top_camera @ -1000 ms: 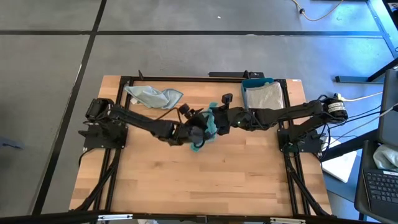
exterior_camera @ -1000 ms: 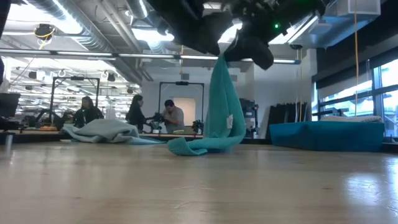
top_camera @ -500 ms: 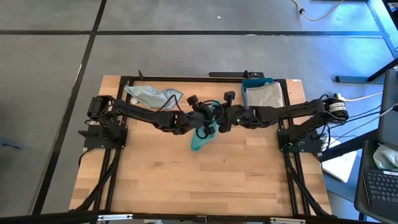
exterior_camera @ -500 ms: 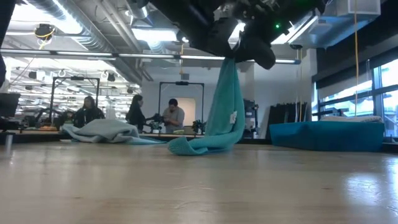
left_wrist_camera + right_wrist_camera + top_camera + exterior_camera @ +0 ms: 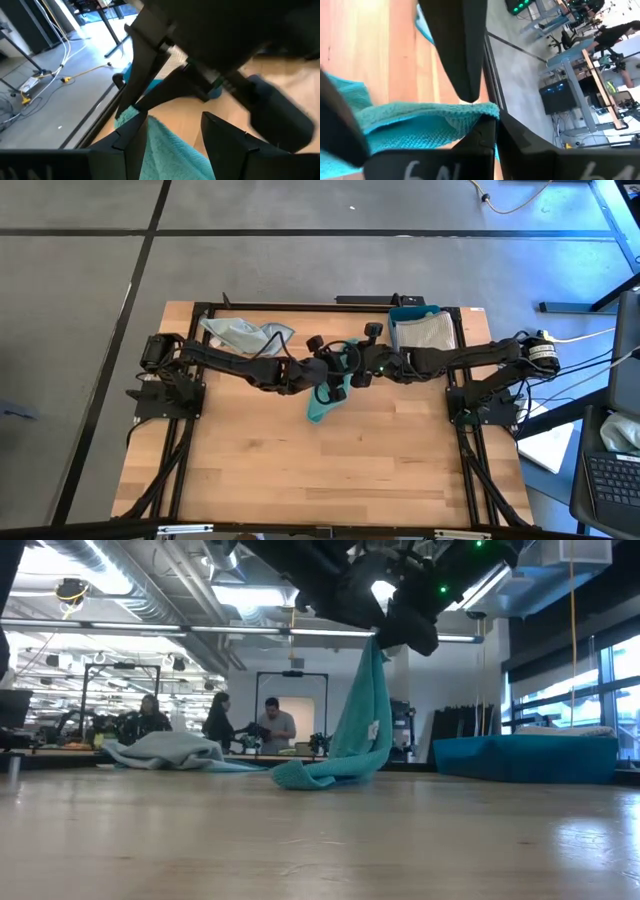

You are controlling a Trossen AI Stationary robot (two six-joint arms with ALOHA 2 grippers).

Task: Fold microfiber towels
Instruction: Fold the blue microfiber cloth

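A teal towel (image 5: pixel 362 725) hangs from my right gripper (image 5: pixel 490 120) over the middle of the table; its lower end (image 5: pixel 300 776) lies bunched on the wood. It also shows in the high view (image 5: pixel 322 402). My right gripper (image 5: pixel 358 372) is shut on the towel's top. My left gripper (image 5: pixel 332 374) is close beside it and is open. In the left wrist view its fingers (image 5: pixel 131 142) stand on either side of the towel's upper part (image 5: pixel 167 150), just below the right gripper. My right gripper pinches the towel's top edge (image 5: pixel 479 109) between its two fingers, at a corner or fold of the cloth. The towel hangs below the fingers, fairly straight, with its lower end on the table. My left gripper: I cannot tell whether its open fingers touch the towel.
A pile of pale grey and blue cloths (image 5: pixel 245 335) lies at the far left and also shows in the low view (image 5: pixel 165 750). A blue tray (image 5: pixel 405 313) holding a folded grey towel (image 5: pixel 422 333) stands at the far right. People stand in the room beyond the table.
My left gripper has moved sideways to the right, closing in on my right gripper, and now stands around the towel's top. The towel's upper part has shifted a little sideways with the hold; its lower end has stayed on the table.
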